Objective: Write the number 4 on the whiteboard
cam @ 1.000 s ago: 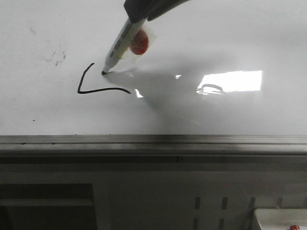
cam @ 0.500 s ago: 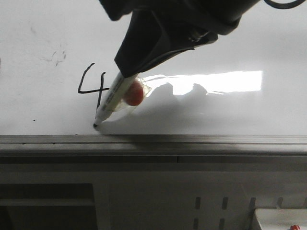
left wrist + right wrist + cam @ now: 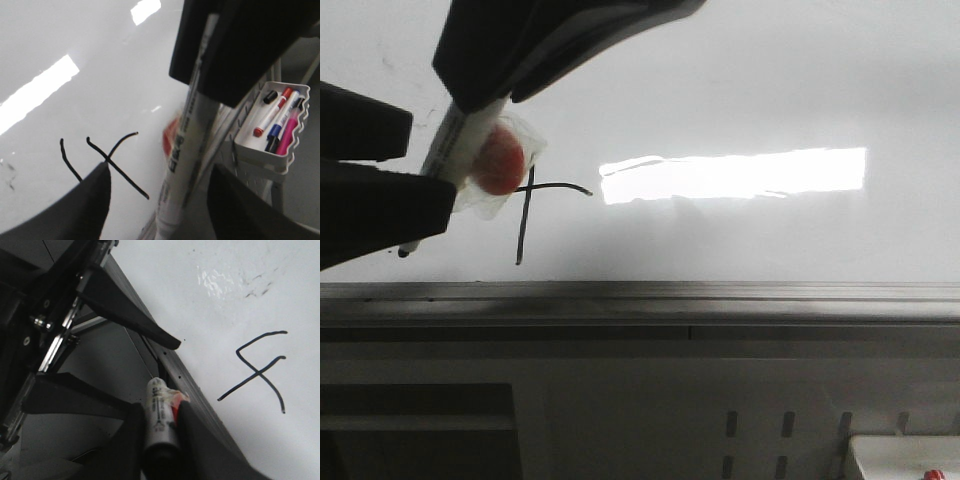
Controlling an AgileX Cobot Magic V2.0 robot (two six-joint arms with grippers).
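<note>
The number 4 [image 3: 524, 225] is drawn in thin black line on the whiteboard [image 3: 750, 80], near its grey edge rail [image 3: 720, 292]. Its left part is hidden behind the marker in the front view; it shows whole in the right wrist view [image 3: 260, 370] and partly in the left wrist view [image 3: 120, 170]. My right gripper [image 3: 480, 100] is shut on a white marker [image 3: 455, 140] with a red taped patch, left of the 4. My left gripper [image 3: 433, 160] is open, one finger either side of the marker's lower part [image 3: 182, 165]. The marker's grip shows in the right wrist view [image 3: 160, 425].
A white tray [image 3: 250, 150] with several coloured markers hangs below the board's edge on the right. Faint grey smudges [image 3: 260, 285] mark the board beyond the 4. A bright glare [image 3: 735, 173] lies right of the 4.
The 4's stem is finished. My right gripper has lifted the marker away from the stem's foot and carried it left. My left gripper has come into view, open around the marker.
</note>
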